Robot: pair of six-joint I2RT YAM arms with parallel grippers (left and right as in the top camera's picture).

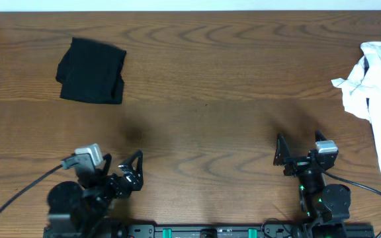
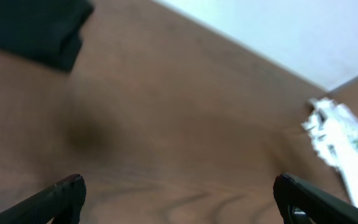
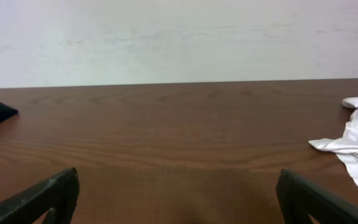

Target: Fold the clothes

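Already folded: shirt far left, both arms drawn back and raised.
Shirt [image 1: 91,80] lies as a compact black bundle on the table [image 1: 217,99], well ahead of the left gripper [image 2: 179,186], which angles inward, spread wide and empty; right gripper [image 3: 178,180] points straight ahead, equally wide, empty.

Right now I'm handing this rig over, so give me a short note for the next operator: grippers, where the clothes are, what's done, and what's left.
Left gripper: open, empty, raised near the front edge of the table.
Right gripper: open, empty, also near the front edge.
Black T-shirt: far left of the table, in a compact folded bundle, clear of both arms.
White garment: crumpled at the right edge.
Done: the shirt looks folded.
Left: probably only checking that the fold is tidy.
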